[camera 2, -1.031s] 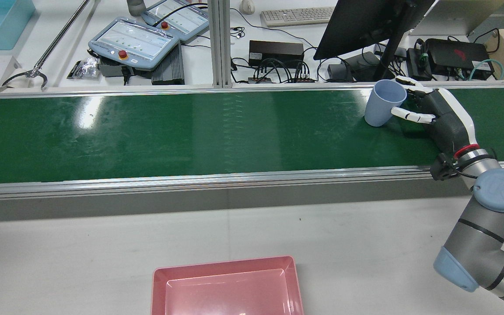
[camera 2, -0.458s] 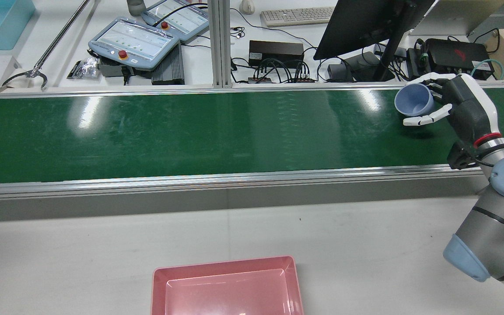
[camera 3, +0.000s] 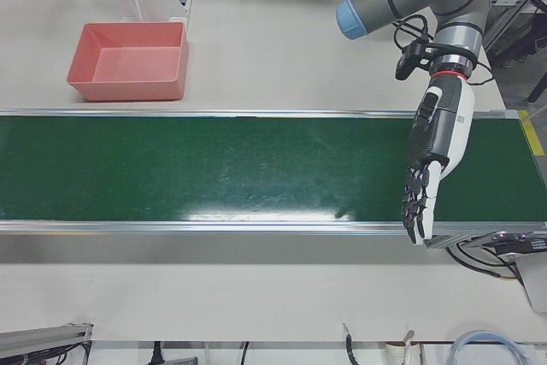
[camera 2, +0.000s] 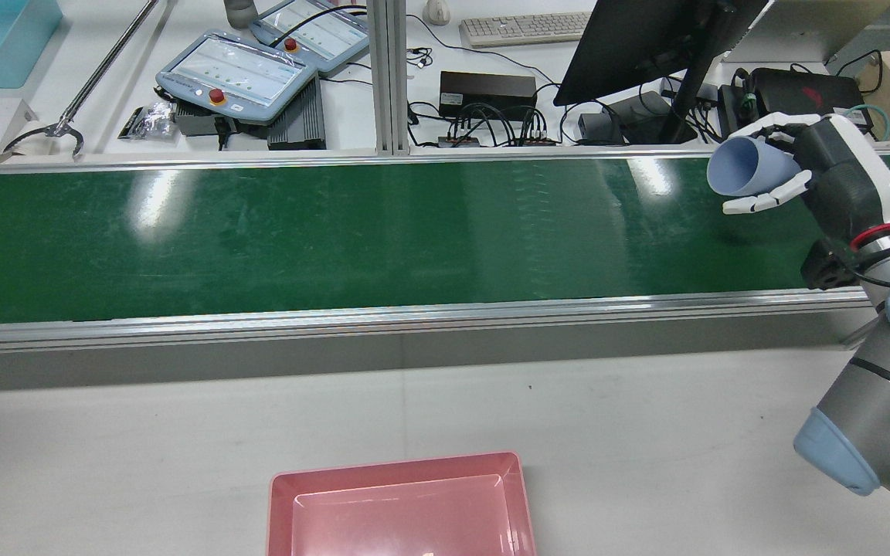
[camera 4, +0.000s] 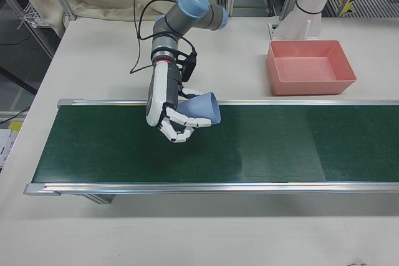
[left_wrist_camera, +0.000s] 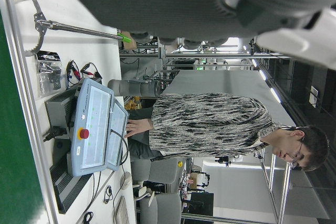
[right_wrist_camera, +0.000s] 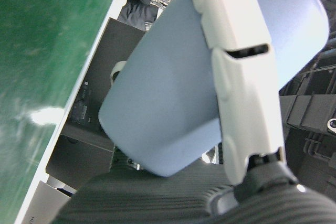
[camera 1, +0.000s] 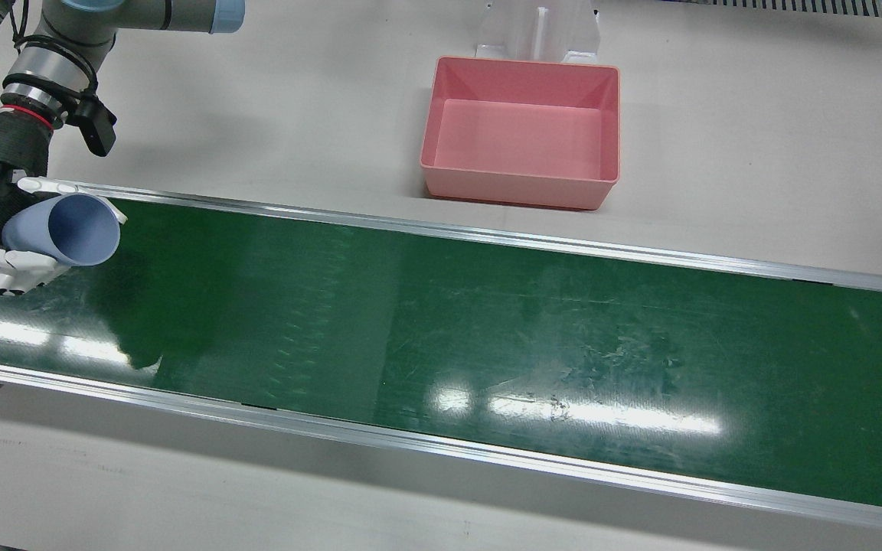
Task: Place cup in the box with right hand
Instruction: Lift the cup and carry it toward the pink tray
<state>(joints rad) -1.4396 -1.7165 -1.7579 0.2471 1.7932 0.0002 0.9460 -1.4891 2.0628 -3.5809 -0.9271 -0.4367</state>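
Observation:
My right hand [camera 2: 831, 174] is shut on a light blue cup [camera 2: 746, 166] and holds it above the right end of the green belt [camera 2: 337, 232] in the rear view. The cup [camera 1: 66, 229] lies tilted on its side, mouth toward the belt's middle, with white fingers [camera 4: 181, 126] wrapped round its body [right_wrist_camera: 210, 77]. The pink box [camera 1: 517, 187] stands empty on the white table beside the belt, far from the cup. My left hand [camera 3: 432, 160] hangs open over the other end of the belt, fingers straight and nearly level, holding nothing.
Beyond the belt are two teach pendants [camera 2: 236, 77], a monitor [camera 2: 646, 38], a keyboard [camera 2: 526, 27] and cables. A white pedestal [camera 1: 537, 30] stands behind the box. A standing person [left_wrist_camera: 210, 124] shows in the left hand view.
The right hand has lifted the cup off the belt, tipped it from upright onto its side and carried it to the right in the rear view.

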